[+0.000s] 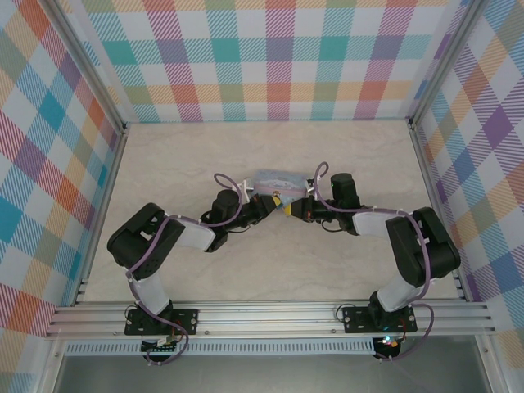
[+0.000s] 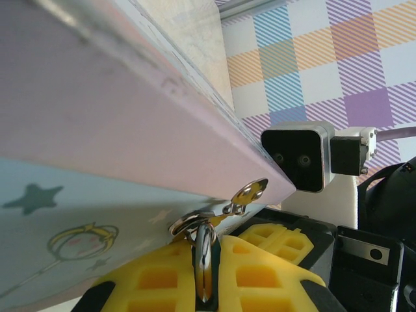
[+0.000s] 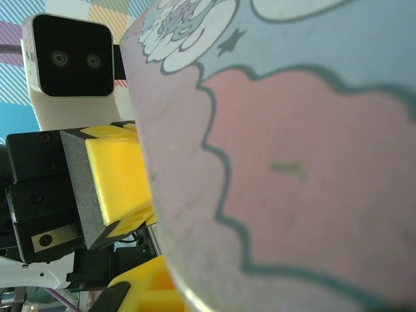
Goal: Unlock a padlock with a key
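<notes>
The left gripper [image 2: 206, 242] is pinched narrow on a thin silvery loop [image 2: 204, 273], probably the padlock's shackle; just past its tips lies the tin [image 2: 97, 130]. Opposite, the right gripper [image 1: 290, 208] is closed, key hidden. Keep the loop steady; advance gently.

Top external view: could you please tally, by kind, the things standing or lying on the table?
Black-and-white robot arms: 2 (left arm, right arm)
Pale blue rectangular tin: 1, lying between the two arms' tips
Total: 3
</notes>
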Action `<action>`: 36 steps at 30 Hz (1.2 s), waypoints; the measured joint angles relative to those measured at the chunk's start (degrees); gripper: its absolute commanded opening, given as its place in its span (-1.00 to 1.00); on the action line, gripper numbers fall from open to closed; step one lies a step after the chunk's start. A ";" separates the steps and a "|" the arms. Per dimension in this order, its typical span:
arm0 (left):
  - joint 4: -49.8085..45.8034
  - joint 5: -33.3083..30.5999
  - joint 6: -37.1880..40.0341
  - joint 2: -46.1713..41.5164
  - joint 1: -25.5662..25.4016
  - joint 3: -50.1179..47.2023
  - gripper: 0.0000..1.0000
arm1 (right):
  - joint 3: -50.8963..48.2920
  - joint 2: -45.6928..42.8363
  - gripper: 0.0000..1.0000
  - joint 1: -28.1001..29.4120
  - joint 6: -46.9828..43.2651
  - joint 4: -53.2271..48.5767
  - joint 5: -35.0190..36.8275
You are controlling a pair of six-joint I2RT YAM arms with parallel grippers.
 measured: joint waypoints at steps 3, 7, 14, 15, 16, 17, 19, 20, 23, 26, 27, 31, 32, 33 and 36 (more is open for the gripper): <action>0.02 -0.07 -0.04 0.09 0.00 0.00 -1.00 | 0.00 0.72 -0.92 0.00 0.24 0.94 -0.48; 0.55 -0.52 -0.90 0.55 0.00 0.00 -1.00 | 0.00 1.84 -0.92 0.00 1.09 2.60 -1.01; 1.51 -2.05 -3.37 0.94 0.02 0.00 -1.00 | 0.00 4.37 -0.92 -0.20 2.60 7.80 -1.92; 1.66 -2.29 -3.63 0.94 0.02 0.00 -1.00 | 0.00 5.01 -0.92 -0.33 3.04 9.14 -2.38; 1.73 -2.62 -4.07 0.94 0.04 0.02 -1.00 | -0.02 5.75 -0.92 -0.44 3.69 10.86 -2.84; 1.97 -2.95 -4.46 0.94 0.07 0.00 -1.00 | -0.02 6.56 -0.92 -0.52 4.48 12.66 -3.34; 2.49 -3.39 -4.87 1.03 0.11 0.00 -1.00 | -0.02 7.93 -0.92 -0.81 5.86 15.85 -4.44; 2.56 -3.56 -4.92 1.05 0.11 0.00 -1.00 | -0.02 8.55 -0.92 -0.98 6.38 17.29 -4.94; 2.60 -3.74 -4.92 1.05 0.11 0.00 -1.00 | -0.02 9.70 -0.92 -1.40 7.52 19.74 -6.03; 2.89 -3.69 -4.87 1.14 0.11 0.00 -1.00 | -0.02 10.05 -0.92 -1.60 8.15 20.79 -6.73; 3.02 -3.63 -4.85 1.27 0.11 0.02 -1.00 | -0.02 10.14 -0.92 -1.62 8.33 20.98 -6.91; 3.91 -2.91 -4.31 2.05 0.11 0.13 -1.00 | -0.02 10.54 -0.92 -2.14 8.74 21.09 -7.69; 3.93 -2.78 -4.15 2.12 0.13 0.17 -1.00 | -0.02 10.58 -0.92 -2.36 8.74 21.05 -7.91; 3.93 -2.62 -3.96 2.19 0.13 0.22 -1.00 | -0.02 10.64 -0.92 -2.58 8.74 21.05 -8.04; 3.93 -1.95 -3.08 2.32 0.13 0.39 -1.00 | 0.00 10.75 -0.92 -3.15 8.72 20.96 -8.90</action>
